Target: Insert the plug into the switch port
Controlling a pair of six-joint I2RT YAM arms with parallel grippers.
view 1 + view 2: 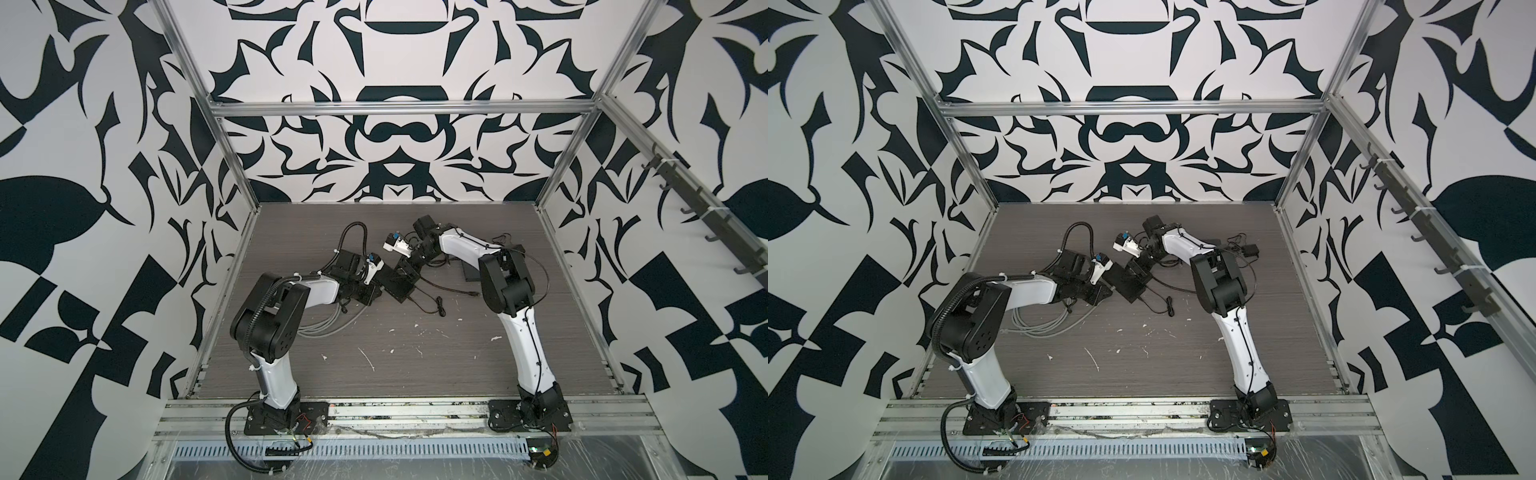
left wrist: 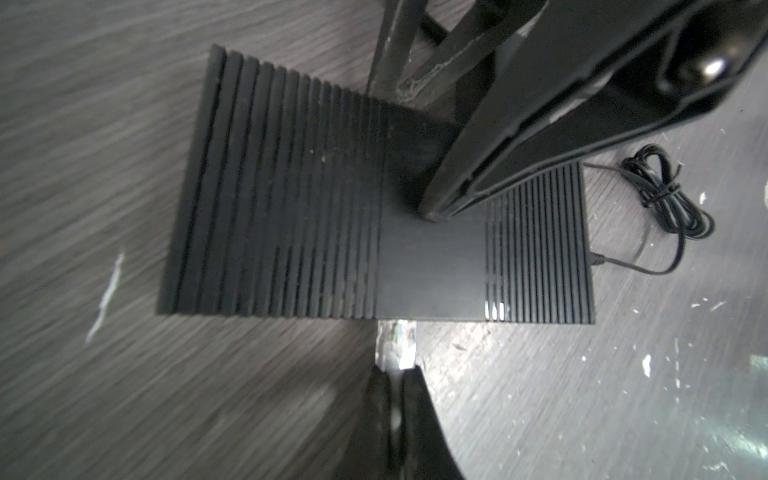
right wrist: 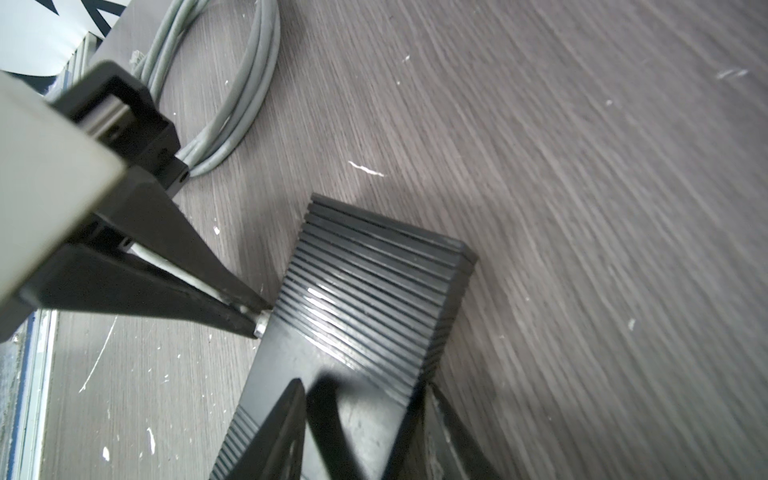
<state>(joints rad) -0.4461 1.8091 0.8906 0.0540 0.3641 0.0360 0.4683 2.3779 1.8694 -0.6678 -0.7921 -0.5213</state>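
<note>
Left hand (image 2: 397,372) pinched shut; right hand (image 3: 365,384) seemingly parted, both low.

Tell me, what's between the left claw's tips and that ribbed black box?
A clear plug, pinched in the left gripper, spans that gap and meets the edge of the switch; the left wrist view shows it.

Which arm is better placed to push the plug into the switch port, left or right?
Left. The left gripper is shut on the plug, its tip at the switch edge; the right gripper only sits over the switch.
</note>
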